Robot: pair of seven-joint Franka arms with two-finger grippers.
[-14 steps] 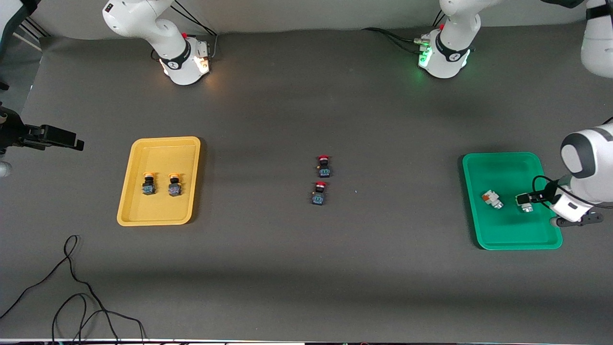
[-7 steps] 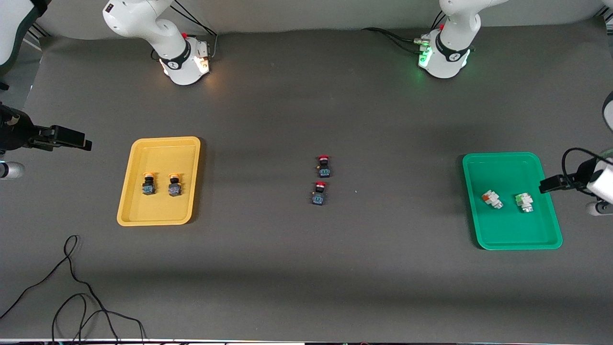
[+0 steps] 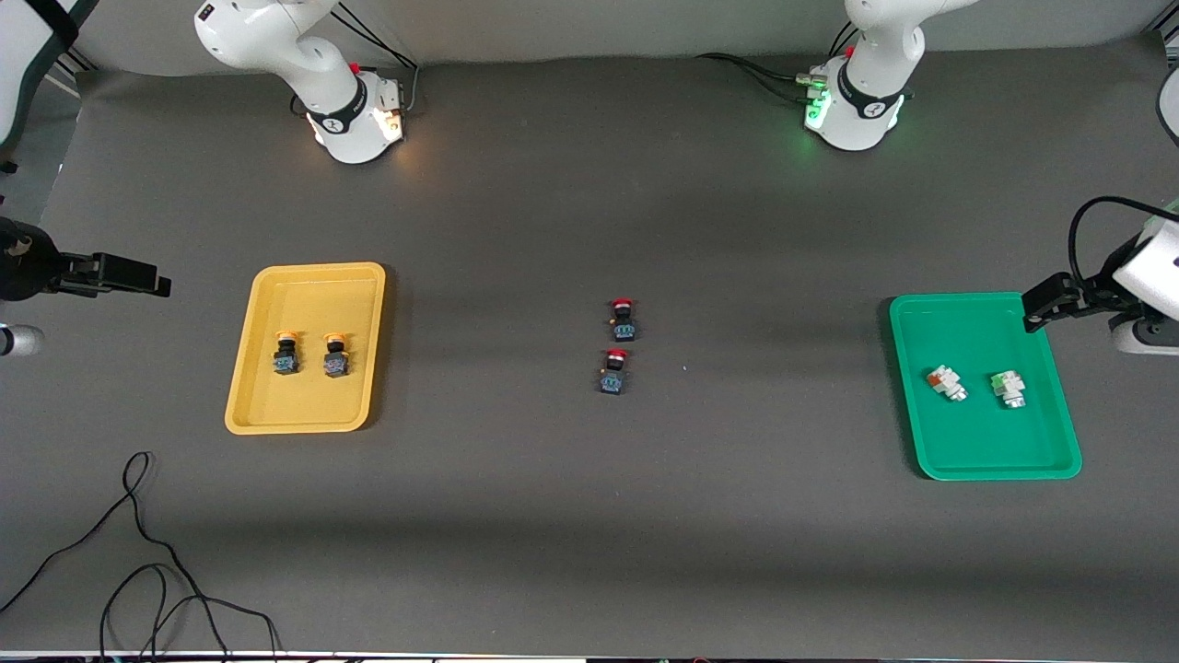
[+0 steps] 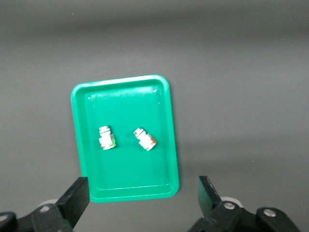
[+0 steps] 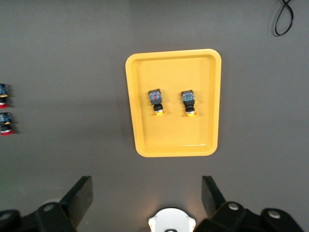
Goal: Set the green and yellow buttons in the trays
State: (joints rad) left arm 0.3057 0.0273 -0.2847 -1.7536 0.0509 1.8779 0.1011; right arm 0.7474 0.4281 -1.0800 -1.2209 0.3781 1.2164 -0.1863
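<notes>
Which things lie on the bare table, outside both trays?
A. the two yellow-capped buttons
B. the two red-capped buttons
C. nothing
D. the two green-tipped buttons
B: the two red-capped buttons sit mid-table, between the yellow tray and the green tray, which each hold two buttons.

Count at this moment: two trays were on the table, one yellow tray and one green tray.

Yellow-capped buttons: two, one beside the other, both in the yellow tray.

Whitish buttons: two, one with an orange mark and one with a green mark, both in the green tray.

Red-capped switches: two on the bare table between the trays, one farther from the front camera, the other nearer.

Loose black cable: one.
</notes>
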